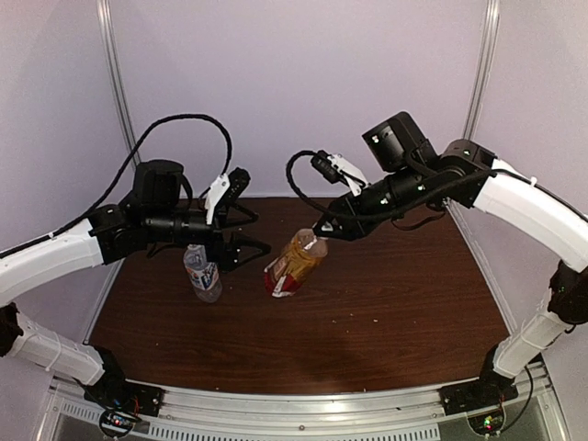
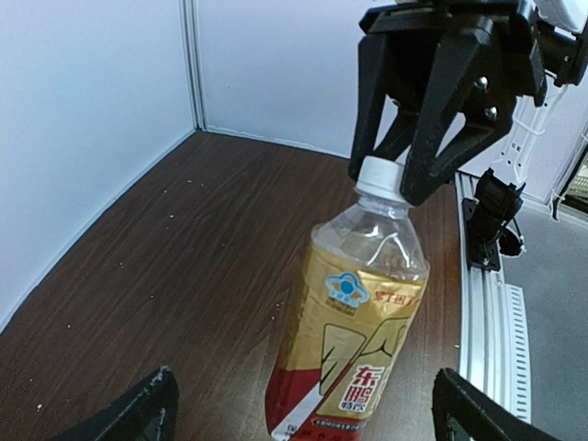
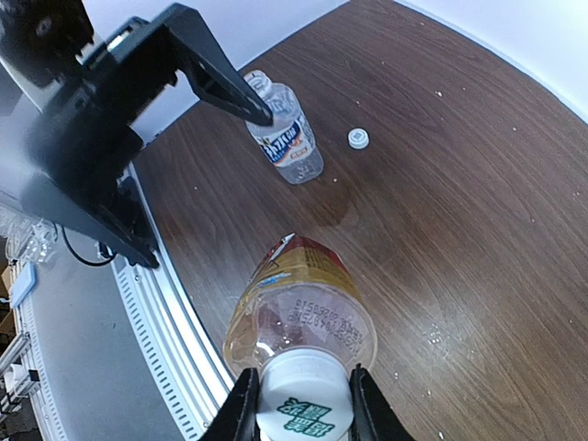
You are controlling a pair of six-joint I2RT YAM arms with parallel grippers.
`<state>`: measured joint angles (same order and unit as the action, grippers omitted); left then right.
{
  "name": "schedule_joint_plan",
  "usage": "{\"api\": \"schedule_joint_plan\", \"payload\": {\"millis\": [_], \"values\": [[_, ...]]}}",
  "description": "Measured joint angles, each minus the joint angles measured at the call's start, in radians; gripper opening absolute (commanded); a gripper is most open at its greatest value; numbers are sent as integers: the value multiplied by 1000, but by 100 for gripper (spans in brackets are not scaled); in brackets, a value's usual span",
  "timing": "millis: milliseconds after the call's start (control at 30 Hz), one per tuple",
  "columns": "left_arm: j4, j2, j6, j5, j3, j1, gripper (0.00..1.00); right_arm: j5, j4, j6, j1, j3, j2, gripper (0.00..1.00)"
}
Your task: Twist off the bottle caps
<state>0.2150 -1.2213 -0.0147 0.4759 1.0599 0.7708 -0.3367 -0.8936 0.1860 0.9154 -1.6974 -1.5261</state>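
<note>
A dark brown wood-grain table (image 1: pixel 395 303) is carrying the colourless bottle and a loose cap. The white-and-black left arm (image 1: pixel 55 257) is reaching in from the left side, and the white-and-black right arm (image 1: pixel 524 202) is reaching in from the right.

The left gripper (image 1: pixel 257 231) is hanging with its black fingers spread wide and gripping nothing. It is sitting just right of the colourless bottle (image 1: pixel 203 274), a small clear plastic one with a white, blue and orange-red label, which is standing left of the table's middle with its neck uncovered.

The right gripper (image 1: pixel 319 241) is squeezing narrow, holding the top of the amber bottle (image 1: pixel 292 268), a small clear plastic one with a red-and-yellow label. That bottle is leaning in the air near the table's middle, its neck tipping toward the far right, apart from the colourless bottle.

Its white screw cap (image 2: pixel 378 176), round and plastic, is sitting on the neck, pinched between the right gripper's two fingers. A loose white cap (image 3: pixel 358 138), round and plastic too, is lying flat on the wood near the colourless bottle, on its far side.
</note>
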Motion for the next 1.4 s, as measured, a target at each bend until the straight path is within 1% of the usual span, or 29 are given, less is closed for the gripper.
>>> {"api": "schedule_joint_plan", "payload": {"millis": [200, 467, 533, 800, 867, 933, 1100, 1133, 1167, 1300, 1400], "values": [[-42, -68, 88, -2, 0, 26, 98, -97, 26, -4, -38, -59, -67, 0], [-63, -123, 159, 1, 0, 43, 97, -208, 67, 5, -85, -62, -78, 0], [-66, -136, 163, 1, 2, 45, 93, -222, 76, 5, -89, -62, -79, 0], [-66, -191, 169, 1, 41, 56, 75, -257, 94, 5, -101, -62, -79, 0], [-66, -198, 170, 1, 50, 57, 69, -263, 99, 6, -105, -62, -79, 0], [-63, -203, 171, 3, 58, 57, 60, -267, 103, 6, -109, -62, -79, 0], [-61, -208, 170, 5, 66, 57, 45, -275, 110, 13, -117, -61, -79, 0], [-61, -208, 170, 7, 67, 57, 44, -276, 113, 14, -119, -60, -79, 4], [-57, -208, 164, 7, 68, 57, 42, -284, 129, 22, -125, -50, -79, 18], [-62, -208, 142, 7, 66, 56, 38, -290, 172, 34, -133, -16, -66, 51], [-98, -207, 100, 14, 56, 57, 38, -288, 222, 52, -137, 19, -56, 71]]}}
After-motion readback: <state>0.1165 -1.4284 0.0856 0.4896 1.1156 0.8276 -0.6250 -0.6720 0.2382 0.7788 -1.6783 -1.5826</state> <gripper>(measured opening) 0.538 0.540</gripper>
